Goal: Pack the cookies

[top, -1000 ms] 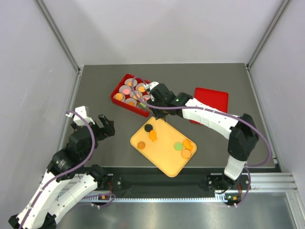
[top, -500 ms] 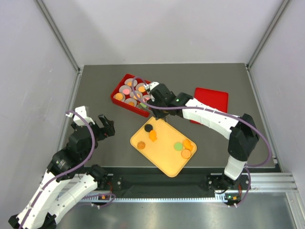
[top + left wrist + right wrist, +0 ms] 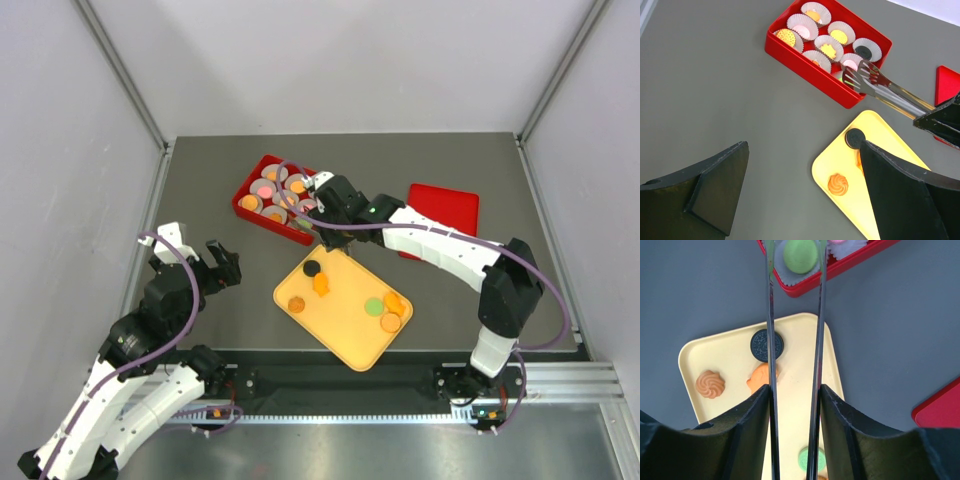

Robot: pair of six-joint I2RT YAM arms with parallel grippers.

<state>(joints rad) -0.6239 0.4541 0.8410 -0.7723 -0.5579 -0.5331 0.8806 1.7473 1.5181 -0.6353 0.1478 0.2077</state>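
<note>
The right gripper is closed on the handles of a pair of metal tongs, which reach over the near wall of the red box. The tong tips stand on either side of a green cookie lying in a cup at the box's near edge; contact between the tips and that cookie cannot be told. The box is lined with white paper cups, and the cups in view are filled with orange, pink and black cookies. A yellow tray lies near the box, between it and the arm bases. Six loose cookies lie on it: a black cookie and an orange cookie close together near the box end, an orange swirl cookie at the left edge, and a second green cookie beside two more orange ones toward the right. The left gripper is spread wide and holds nothing; it is poised over the bare grey table, left of the tray and well apart from the box. A red lid lies flat on the table to the right.
</note>
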